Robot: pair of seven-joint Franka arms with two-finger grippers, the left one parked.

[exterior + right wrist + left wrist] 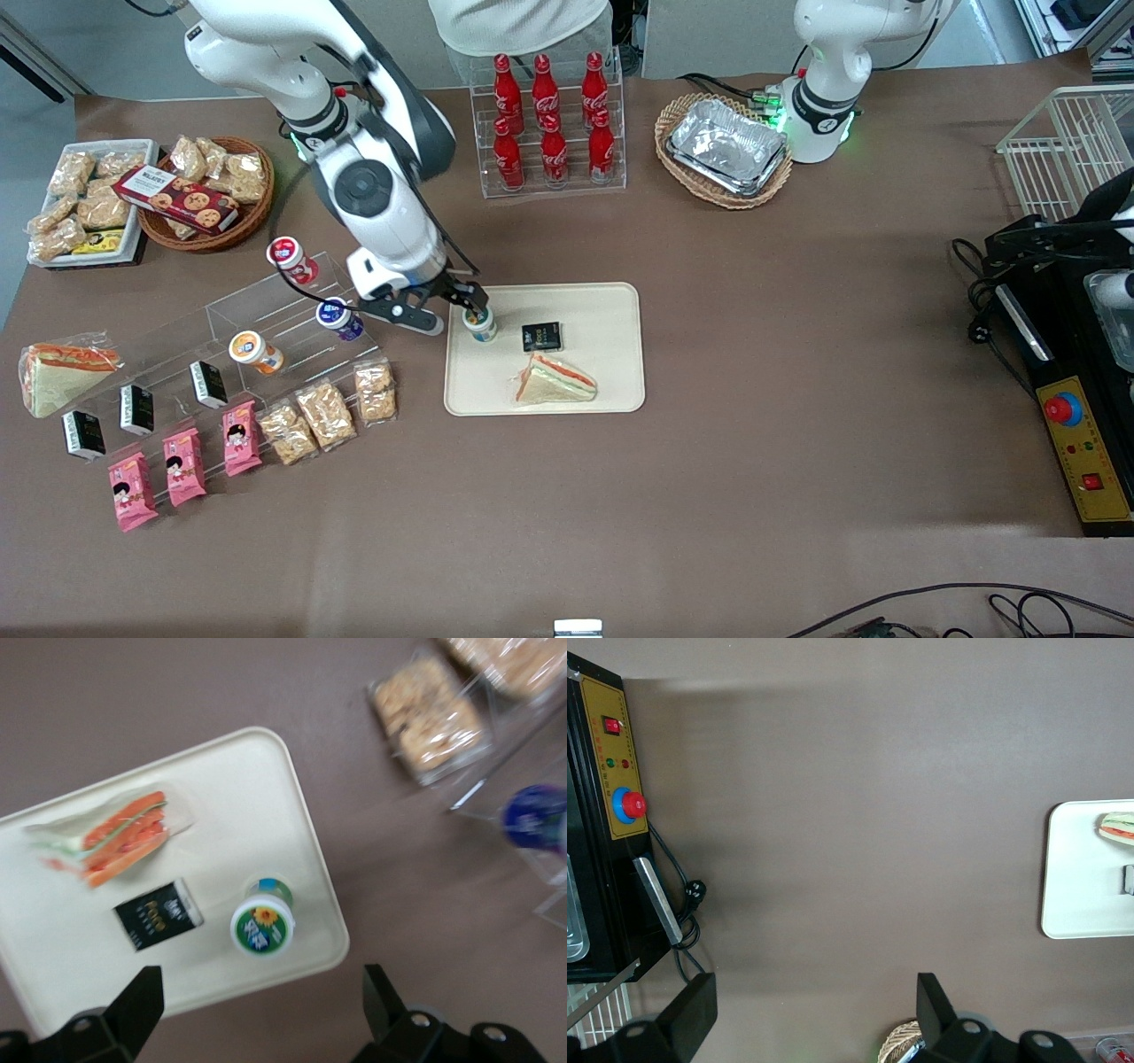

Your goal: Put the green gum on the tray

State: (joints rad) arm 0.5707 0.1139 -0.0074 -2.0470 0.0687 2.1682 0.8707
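The green gum (479, 323) stands upright on the cream tray (602, 372), close to the tray's corner nearest the working arm. From the right wrist view I look down on the green gum's lid (262, 928), and the tray (266, 797) spreads around it. My right gripper (462, 301) moves well above the bottle, on the side farther from the front camera. The gripper (260, 992) is open, both black fingers (137, 997) stand wide apart, and nothing is between them. The gum is free of the fingers.
A wrapped sandwich (555, 379) and a small black packet (541, 336) also lie on the tray. A clear rack (266, 310) toward the working arm's end holds purple-lidded (339, 317), red-lidded (291, 259) and orange-lidded (254, 351) bottles. Snack bags (328, 415) lie near it.
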